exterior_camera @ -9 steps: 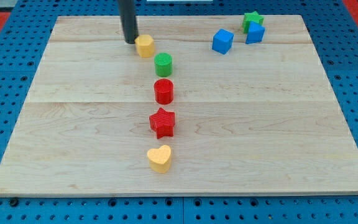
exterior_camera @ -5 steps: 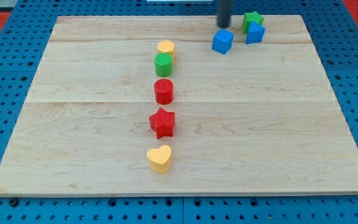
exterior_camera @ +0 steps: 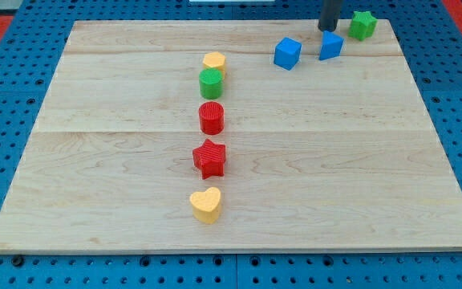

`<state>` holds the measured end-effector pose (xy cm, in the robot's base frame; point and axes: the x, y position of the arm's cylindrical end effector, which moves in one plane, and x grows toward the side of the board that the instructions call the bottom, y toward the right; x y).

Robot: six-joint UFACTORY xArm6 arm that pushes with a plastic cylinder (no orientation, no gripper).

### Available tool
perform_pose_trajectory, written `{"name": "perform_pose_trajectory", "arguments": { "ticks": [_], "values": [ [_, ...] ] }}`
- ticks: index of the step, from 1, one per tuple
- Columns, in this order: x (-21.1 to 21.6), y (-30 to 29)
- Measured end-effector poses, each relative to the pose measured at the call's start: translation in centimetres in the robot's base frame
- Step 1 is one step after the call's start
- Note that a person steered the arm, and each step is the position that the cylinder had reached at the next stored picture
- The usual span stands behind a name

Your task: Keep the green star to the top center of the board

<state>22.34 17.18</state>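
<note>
The green star [exterior_camera: 363, 24] sits at the view's top right, near the board's top edge. My tip [exterior_camera: 327, 30] is just to its left, a small gap apart, at the top edge of a blue block [exterior_camera: 331, 46]. A blue cube [exterior_camera: 287, 53] lies further left of that.
Down the middle runs a column: a yellow block [exterior_camera: 213, 62], a green cylinder [exterior_camera: 211, 83], a red cylinder [exterior_camera: 211, 118], a red star [exterior_camera: 209, 158] and a yellow heart [exterior_camera: 206, 205]. The wooden board [exterior_camera: 95, 160] rests on a blue pegboard.
My tip moved from the yellow block at the top left across to the right. The yellow block shifted right, above the green cylinder. The green star was pushed right, away from the blue block.
</note>
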Motion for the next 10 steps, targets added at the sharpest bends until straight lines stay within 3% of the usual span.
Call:
{"name": "perform_pose_trajectory", "arguments": {
  "ticks": [1, 2, 3, 4, 5, 6, 7, 8, 10],
  "values": [
    [3.1, 6.2],
    [3.4, 12.4],
    [-2.7, 15.3],
    [-3.2, 11.2],
    [-3.2, 2.3],
    [-2.7, -2.7],
    [-2.8, 4.3],
    [-2.0, 7.7],
    [1.4, -1.7]
  ]
}}
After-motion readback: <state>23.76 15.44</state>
